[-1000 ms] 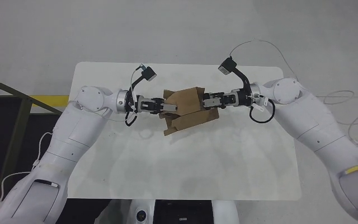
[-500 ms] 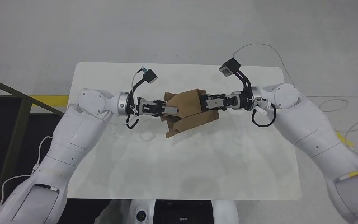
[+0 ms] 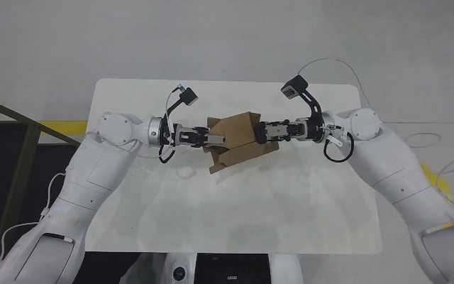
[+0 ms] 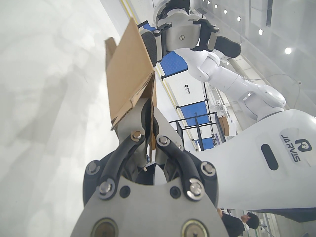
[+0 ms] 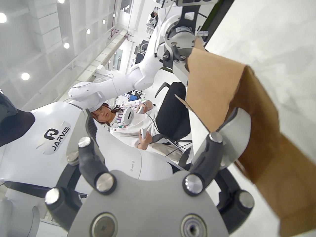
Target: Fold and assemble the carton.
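A brown cardboard carton, partly folded, is held just above the middle of the white table. My left gripper is shut on a flap at the carton's left end; the left wrist view shows the flap edge pinched between its fingers. My right gripper is at the carton's right end and stands wide open. One pad presses against the carton panel, the other finger hangs free. In the right wrist view a pad rests behind the carton.
Bare table surface lies all around the carton, with wide room in front and behind. A dark frame stands beyond the table's left edge. A person sits in the room behind, touching nothing on the table.
The right gripper has crept a little rightward at the carton's right panel and its wrist has turned slightly. The left gripper keeps its hold with hardly any shift.
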